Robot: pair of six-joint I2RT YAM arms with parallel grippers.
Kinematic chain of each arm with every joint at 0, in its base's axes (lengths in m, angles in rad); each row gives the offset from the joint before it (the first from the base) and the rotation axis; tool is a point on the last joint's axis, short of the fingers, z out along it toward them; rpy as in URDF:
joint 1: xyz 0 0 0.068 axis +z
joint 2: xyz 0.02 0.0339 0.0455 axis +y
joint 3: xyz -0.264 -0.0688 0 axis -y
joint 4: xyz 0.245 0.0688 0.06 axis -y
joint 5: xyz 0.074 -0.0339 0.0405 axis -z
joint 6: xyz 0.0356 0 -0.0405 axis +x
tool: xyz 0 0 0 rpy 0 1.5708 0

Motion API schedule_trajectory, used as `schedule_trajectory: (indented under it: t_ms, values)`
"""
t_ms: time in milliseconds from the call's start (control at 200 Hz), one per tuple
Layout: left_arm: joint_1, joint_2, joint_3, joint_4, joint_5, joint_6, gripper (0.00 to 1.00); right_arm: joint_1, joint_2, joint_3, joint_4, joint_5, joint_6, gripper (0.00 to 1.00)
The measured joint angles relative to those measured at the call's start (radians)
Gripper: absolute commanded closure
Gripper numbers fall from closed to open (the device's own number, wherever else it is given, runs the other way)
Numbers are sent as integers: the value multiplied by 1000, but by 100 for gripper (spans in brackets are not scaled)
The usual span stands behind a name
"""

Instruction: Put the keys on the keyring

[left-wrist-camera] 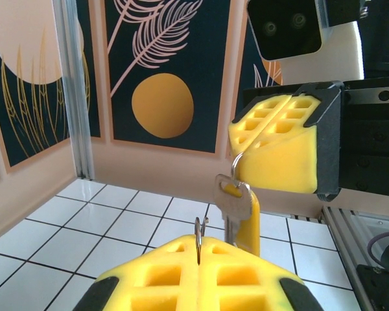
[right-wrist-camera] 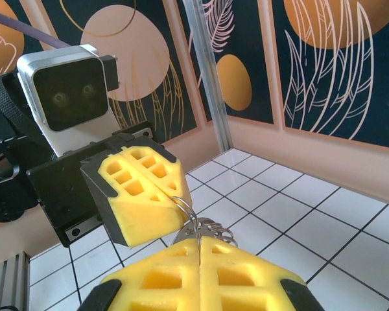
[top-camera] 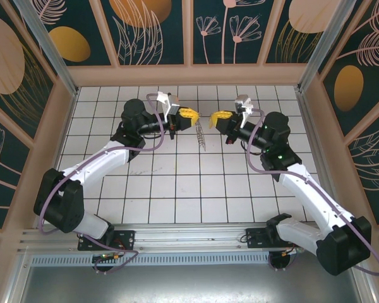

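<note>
Over the far-middle tiles of the table [top-camera: 177, 189], my left gripper [left-wrist-camera: 199, 256] and right gripper [left-wrist-camera: 259, 139] meet tip to tip, each clenched on a wire keyring [right-wrist-camera: 189, 212]; the key [left-wrist-camera: 233, 204] hangs upright just beneath the right one.

Inventory: grippers, yellow-fingered, two: left gripper [top-camera: 193, 119] and right gripper [top-camera: 215, 117]. Key [left-wrist-camera: 233, 205], metal: one. Keyrings [top-camera: 201, 134], thin: at least two.
</note>
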Motion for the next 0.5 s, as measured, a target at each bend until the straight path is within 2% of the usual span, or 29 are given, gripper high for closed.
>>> schedule_trajectory:
  t_ms: [500]
  values:
    - [-20, 0, 29, -34, 4, 27, 100, 51, 47, 13, 22, -17, 2, 100]
